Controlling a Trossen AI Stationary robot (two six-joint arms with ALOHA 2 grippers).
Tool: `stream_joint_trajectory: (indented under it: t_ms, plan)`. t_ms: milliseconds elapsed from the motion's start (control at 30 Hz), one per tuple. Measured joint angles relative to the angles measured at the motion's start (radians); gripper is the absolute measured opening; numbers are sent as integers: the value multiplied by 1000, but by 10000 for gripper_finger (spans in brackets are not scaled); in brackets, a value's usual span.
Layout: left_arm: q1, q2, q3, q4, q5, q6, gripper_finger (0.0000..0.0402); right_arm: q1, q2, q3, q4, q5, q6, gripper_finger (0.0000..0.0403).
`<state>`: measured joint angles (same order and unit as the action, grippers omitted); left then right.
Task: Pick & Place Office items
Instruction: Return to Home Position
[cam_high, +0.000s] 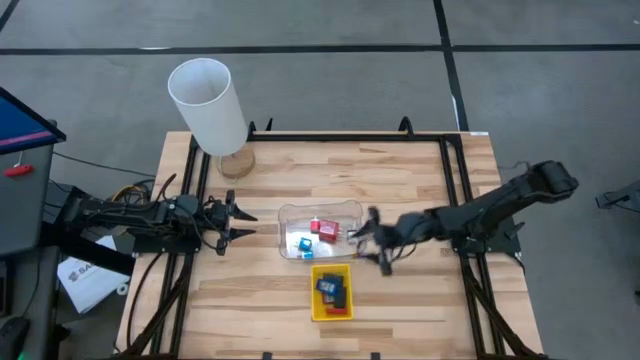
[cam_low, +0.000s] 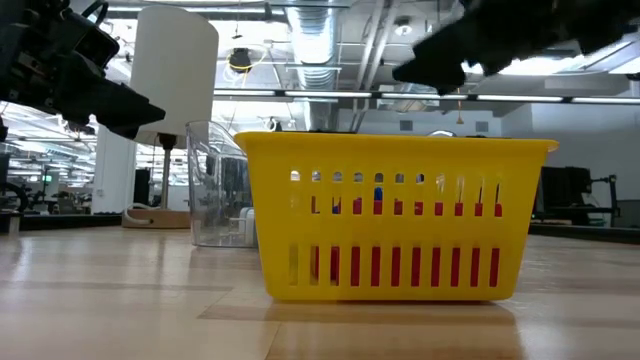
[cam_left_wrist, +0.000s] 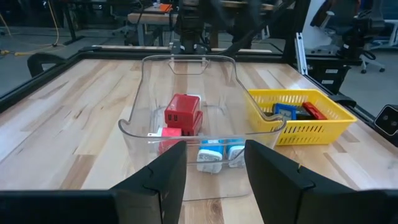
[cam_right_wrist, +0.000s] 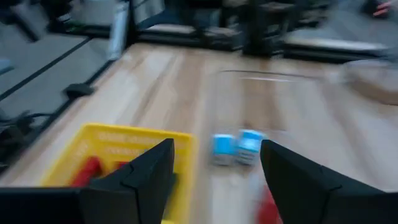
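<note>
A clear plastic tray (cam_high: 320, 212) in the table's middle holds red blocks (cam_left_wrist: 183, 113) and blue-and-white bits (cam_left_wrist: 219, 154). A yellow tray (cam_high: 331, 312) just nearer the front holds blue, black and red bits (cam_high: 331, 289). My right gripper (cam_high: 372, 243) is open and empty above the clear tray's right end, beside the yellow tray's far right corner. My left gripper (cam_high: 238, 225) is open and empty at the clear tray's left end; its fingers (cam_left_wrist: 165, 177) stand apart from the tray wall.
A tall white cylinder (cam_high: 208, 104) on a round wooden base stands at the table's far left. A black frame (cam_high: 330, 135) runs round the table's far and side edges. Bare wood lies left of the yellow tray and along the front.
</note>
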<state>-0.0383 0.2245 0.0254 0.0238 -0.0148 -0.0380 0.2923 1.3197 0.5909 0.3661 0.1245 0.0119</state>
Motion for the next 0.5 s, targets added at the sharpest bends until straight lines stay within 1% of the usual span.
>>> stream_joint_trajectory:
  t_ms: [100,167,233,367,500]
  plan:
    - [0,0,0,0,0,0,159,-25,-123,-119,52,7,-17,232]
    - [0,0,0,0,0,0,159,-33,-201,-202,98,-19,-16,232]
    - [0,0,0,0,0,0,159,-32,-275,-281,134,-22,-15,232]
    - [0,0,0,0,0,0,159,-39,-404,-424,176,8,-33,232]
    - [0,0,0,0,0,0,159,-55,-506,-533,219,34,-43,232]
